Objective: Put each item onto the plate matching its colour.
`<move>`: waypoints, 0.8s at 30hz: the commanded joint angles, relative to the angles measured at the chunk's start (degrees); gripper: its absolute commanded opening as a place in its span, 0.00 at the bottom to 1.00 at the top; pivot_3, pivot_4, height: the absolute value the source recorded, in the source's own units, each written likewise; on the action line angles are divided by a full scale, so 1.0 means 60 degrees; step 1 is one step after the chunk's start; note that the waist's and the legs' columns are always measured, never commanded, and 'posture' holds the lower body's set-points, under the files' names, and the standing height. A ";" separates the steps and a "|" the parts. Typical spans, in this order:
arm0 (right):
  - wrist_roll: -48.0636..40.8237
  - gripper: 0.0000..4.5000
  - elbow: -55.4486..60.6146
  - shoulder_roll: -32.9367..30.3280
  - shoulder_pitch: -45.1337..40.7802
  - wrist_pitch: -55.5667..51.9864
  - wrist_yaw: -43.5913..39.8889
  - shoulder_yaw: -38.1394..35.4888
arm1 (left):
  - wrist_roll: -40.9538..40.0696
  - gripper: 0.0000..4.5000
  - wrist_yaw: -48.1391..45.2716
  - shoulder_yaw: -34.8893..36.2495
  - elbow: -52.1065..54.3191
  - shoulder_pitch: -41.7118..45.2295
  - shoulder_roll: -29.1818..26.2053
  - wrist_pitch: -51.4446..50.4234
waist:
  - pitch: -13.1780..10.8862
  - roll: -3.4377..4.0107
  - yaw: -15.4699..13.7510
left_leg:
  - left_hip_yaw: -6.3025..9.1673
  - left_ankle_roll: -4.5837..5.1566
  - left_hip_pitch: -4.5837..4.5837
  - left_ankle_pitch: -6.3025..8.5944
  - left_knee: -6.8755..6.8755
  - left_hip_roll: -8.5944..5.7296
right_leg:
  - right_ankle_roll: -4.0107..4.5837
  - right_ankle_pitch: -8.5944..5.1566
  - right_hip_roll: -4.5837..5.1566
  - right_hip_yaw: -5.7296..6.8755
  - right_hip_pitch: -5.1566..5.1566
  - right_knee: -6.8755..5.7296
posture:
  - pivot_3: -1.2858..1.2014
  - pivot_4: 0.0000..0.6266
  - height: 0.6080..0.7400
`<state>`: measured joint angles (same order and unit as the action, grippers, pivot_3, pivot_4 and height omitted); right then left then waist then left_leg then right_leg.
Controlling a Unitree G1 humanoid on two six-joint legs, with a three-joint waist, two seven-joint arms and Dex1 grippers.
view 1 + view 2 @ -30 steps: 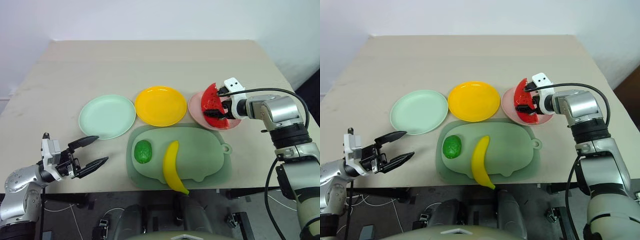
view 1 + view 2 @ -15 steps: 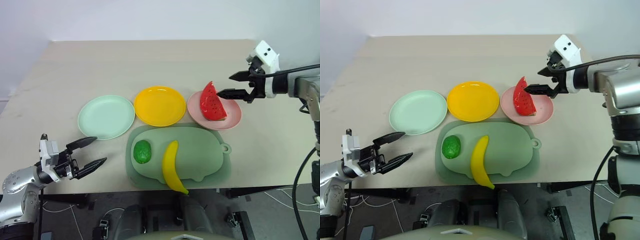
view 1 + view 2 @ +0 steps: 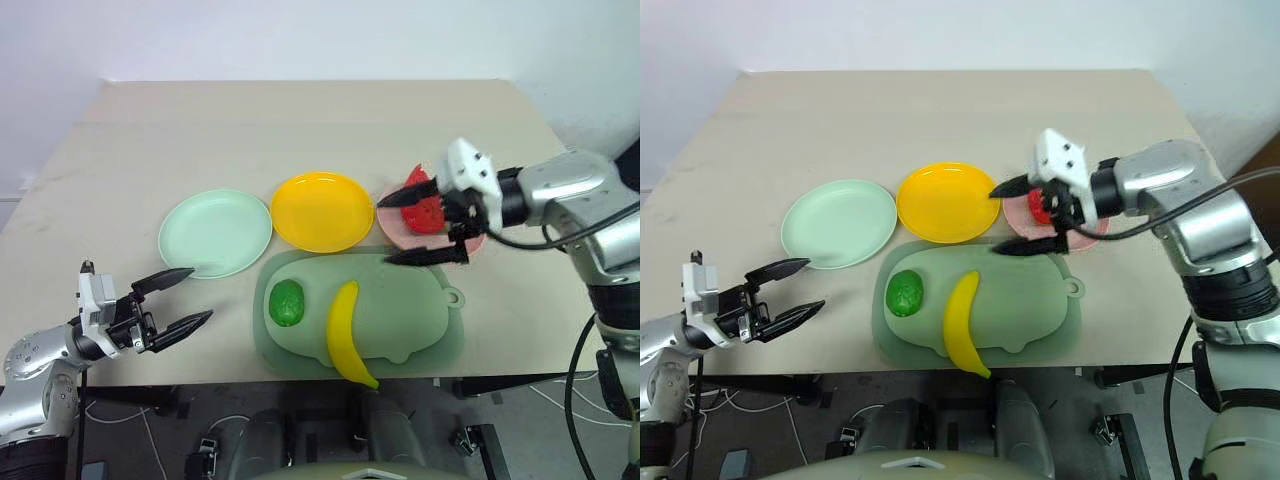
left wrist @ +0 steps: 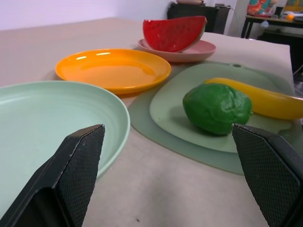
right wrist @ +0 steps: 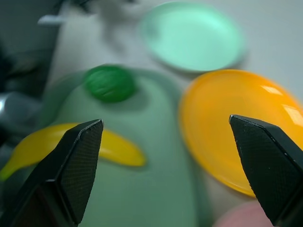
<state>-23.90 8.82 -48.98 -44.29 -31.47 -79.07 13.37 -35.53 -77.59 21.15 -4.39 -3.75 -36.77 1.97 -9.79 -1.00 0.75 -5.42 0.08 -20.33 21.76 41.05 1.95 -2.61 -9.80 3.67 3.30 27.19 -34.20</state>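
The watermelon (image 4: 174, 33) lies on the pink plate (image 4: 203, 51), at two o'clock from the middle of the table (image 3: 300, 130). From the head views most of it is hidden behind the right gripper (image 3: 418, 226), which hangs above it with its fingers spread wide, gripping nothing; only a red patch shows between them. The pink plate's near rim is also covered there. The yellow plate (image 3: 321, 210) sits at twelve o'clock of the pig-shaped board (image 3: 400, 310), the green plate (image 3: 215, 232) at ten o'clock, both bare. On the board lie the green vegetable (image 3: 286, 302) and, at its three o'clock, the banana (image 3: 346, 333), whose tip juts past the board's near edge. The left gripper (image 3: 178, 300) hovers at eight o'clock, inside the table's edge, fingers parted and empty.
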 commanded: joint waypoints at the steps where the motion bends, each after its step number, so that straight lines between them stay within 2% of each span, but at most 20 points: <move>1: 0.0484 1.00 -0.0003 0.0191 -0.0035 0.1014 -0.0659 0.0553 | -0.0056 1.00 -0.0132 0.0111 0.0275 -0.0057 -0.0096 0.0261 | 0.0000 0.0000 -0.0004 | 0.0000 -0.0001 0.0000 -0.0001 0.0001 -0.0001 | 0.0000 0.0000 -0.0001 0.0000 0.0001 -0.0002 | 0.52 0.24 0.97; 6: 0.1753 1.00 -0.0585 0.0740 -0.0212 0.3063 -0.1639 0.1858 | 0.0021 1.00 -0.0257 0.0067 0.0350 -0.0236 -0.0170 0.0377 | 0.0000 0.0000 0.0005 | -0.0005 -0.0004 0.0003 -0.0002 0.0001 -0.0003 | 0.0000 0.0000 -0.0005 0.0002 -0.0002 -0.0002 | 0.52 0.24 0.97; 9: 0.2042 1.00 -0.0767 0.1098 -0.0359 0.3623 -0.2078 0.2268 | 0.0013 1.00 -0.0233 0.0039 0.0498 -0.0377 -0.0142 0.0400 | -0.0001 0.0001 0.0007 | -0.0029 -0.0008 0.0003 -0.0004 0.0001 -0.0003 | 0.0000 0.0000 -0.0007 0.0002 0.0000 -0.0004 | 0.52 0.24 0.97; 12: 0.2376 1.00 -0.1080 0.1326 -0.0412 0.4172 -0.2224 0.2540 | 0.0008 1.00 -0.0171 0.0029 0.0601 -0.0455 -0.0118 0.0399 | 0.0000 0.0001 -0.0004 | -0.0034 -0.0054 0.0004 -0.0030 0.0002 -0.0002 | 0.0001 0.0000 -0.0007 0.0002 0.0001 -0.0006 | 0.52 0.24 0.97; 24: 0.3465 1.00 -0.2337 0.2538 -0.0533 0.5404 -0.2213 0.3232 | -0.0046 1.00 0.0250 0.0172 0.1044 -0.1010 0.0027 0.0462 | 0.0000 0.0001 -0.0002 | -0.0035 -0.0064 0.0008 -0.0035 0.0004 -0.0003 | 0.0004 -0.0001 -0.0008 0.0003 -0.0003 -0.0011 | 0.52 0.24 0.97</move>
<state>-3.36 -5.43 -34.23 -46.17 -0.07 -92.38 33.10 -35.48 -76.38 21.08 0.07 -9.50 -36.48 3.79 -9.79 -0.99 0.74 -5.62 -0.30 -20.28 21.55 41.07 1.93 -2.59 -9.81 3.63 3.32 27.17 -34.28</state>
